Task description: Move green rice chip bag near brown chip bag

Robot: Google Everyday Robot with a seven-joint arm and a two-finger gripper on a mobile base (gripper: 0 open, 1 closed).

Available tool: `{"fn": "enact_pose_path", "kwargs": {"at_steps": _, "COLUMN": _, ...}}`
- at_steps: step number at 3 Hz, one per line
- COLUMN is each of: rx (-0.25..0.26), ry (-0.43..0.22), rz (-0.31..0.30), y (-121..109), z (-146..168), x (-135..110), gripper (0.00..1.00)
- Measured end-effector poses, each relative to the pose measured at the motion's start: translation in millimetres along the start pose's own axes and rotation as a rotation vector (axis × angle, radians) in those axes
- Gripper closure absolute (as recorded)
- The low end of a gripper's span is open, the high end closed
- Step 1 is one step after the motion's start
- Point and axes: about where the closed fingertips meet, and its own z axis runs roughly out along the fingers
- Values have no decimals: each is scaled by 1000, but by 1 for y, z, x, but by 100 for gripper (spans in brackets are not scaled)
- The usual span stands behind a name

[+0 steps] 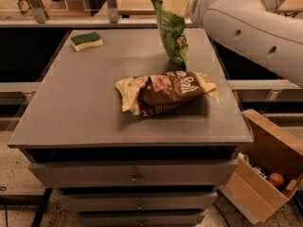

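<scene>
The gripper point(179, 6) is open beside the green bag's top, far right, just behind the brown bag point(165, 92); I'd lower it gently, then close.

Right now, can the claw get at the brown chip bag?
Probably, for a grasp: the claw, above the far side of the table, is open beside the green rice chip bag. The brown chip bag lies uncovered just in front.

Claw point(177, 5) open beside green rice chip bag point(172, 34) behind brown chip bag point(165, 92).
</scene>
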Motion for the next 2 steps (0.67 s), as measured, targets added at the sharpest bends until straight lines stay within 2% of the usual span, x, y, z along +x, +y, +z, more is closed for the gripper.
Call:
{"fn": "enact_pose_path", "kwargs": {"at_steps": 1, "rx": 8, "ry": -19, "rz": -22, "y": 0, "z": -26, "x": -31, "gripper": 0}}
{"fn": "enact_pose_path", "kwargs": {"at_steps": 2, "rx": 8, "ry": -19, "rz": -22, "y": 0, "z": -26, "x": -31, "gripper": 0}}
